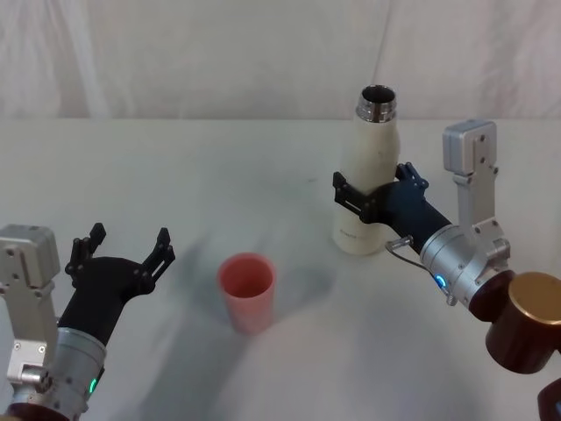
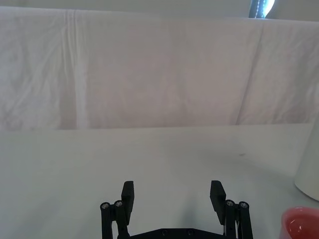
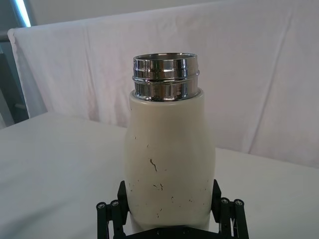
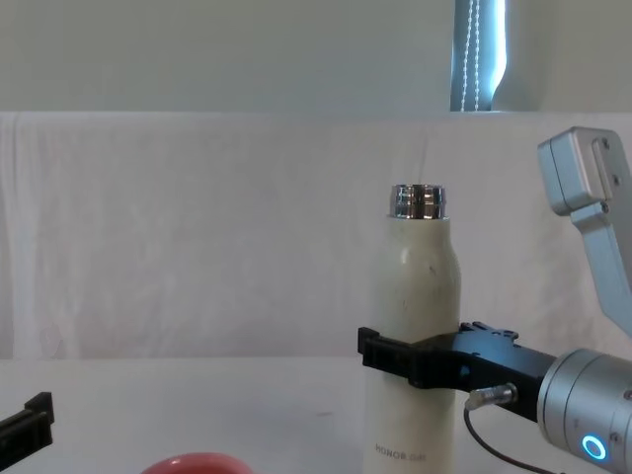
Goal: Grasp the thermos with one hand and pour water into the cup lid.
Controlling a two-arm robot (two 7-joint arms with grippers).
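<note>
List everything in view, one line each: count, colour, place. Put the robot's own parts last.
thermos: one, cream-white with an open chrome neck, upright on the table, right of centre.
cup lid: one, pink, upright on the table, left of the thermos and nearer the robot.
table: one, covered in white cloth.
backdrop: one, white cloth, behind the table.
right gripper: one, black, fingers on both sides of the thermos body.
left gripper: one, black, open, left of the cup lid, holding nothing.

Bright even light, soft shadows, sharp
</note>
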